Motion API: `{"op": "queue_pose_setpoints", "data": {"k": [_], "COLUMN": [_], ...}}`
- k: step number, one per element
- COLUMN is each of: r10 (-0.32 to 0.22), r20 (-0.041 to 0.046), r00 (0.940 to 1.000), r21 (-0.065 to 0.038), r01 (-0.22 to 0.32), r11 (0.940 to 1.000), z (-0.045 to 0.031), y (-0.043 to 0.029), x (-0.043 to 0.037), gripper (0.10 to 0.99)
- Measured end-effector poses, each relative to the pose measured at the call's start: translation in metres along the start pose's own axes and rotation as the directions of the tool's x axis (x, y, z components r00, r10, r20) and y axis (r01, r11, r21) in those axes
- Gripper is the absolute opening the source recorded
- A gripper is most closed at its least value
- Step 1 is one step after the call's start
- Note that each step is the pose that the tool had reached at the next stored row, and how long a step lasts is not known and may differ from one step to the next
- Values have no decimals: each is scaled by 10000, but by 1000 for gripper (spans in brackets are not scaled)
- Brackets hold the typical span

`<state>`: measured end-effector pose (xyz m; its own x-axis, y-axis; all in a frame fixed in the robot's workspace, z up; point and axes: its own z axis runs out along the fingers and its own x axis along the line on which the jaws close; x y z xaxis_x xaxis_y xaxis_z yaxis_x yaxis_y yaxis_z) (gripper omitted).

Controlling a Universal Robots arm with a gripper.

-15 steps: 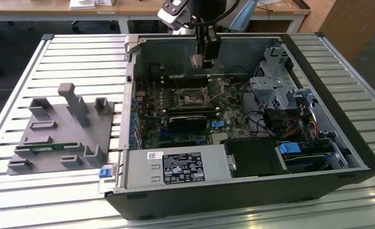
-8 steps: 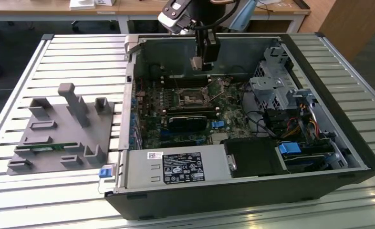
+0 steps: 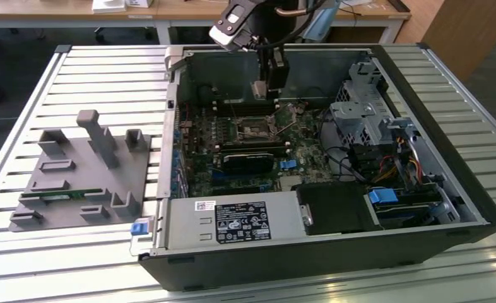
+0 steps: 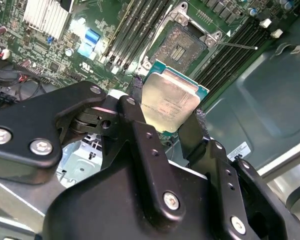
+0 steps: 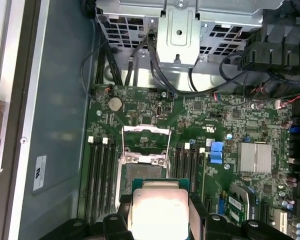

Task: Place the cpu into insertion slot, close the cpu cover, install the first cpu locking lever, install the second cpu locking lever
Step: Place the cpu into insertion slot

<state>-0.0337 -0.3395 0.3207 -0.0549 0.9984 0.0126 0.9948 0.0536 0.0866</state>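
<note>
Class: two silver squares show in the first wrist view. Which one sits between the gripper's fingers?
The cpu, smooth-topped, held between the fingers; the other, a ribbed heatsink, is mounted on the green motherboard.

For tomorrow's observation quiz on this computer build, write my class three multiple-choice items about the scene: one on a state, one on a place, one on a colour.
1. How is the insertion slot? A open, pin field bare; B closed under a metal plate; C hidden by a heatsink.
2. Where is the cpu? A seated in the insertion slot; B gripped in the hand, above the motherboard; C on the case floor.
3. What colour is the motherboard? A green; B red; C white.
Answers: 1 A, the cpu cover stands flipped back and the pins show. 2 B, the hand clamps the chip's edges in both wrist views. 3 A, the board is green all around the slot.
</note>
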Motion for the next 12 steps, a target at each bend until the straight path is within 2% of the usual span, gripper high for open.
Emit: {"op": "queue_pose_setpoints", "data": {"k": [12], "r10": [5], "r20": [2], "r00": [10000], "r21": [0], "r01": [-5], "r11": [10000], "z": [121], "y": [-10], "x": [-1], "gripper": [533]}}
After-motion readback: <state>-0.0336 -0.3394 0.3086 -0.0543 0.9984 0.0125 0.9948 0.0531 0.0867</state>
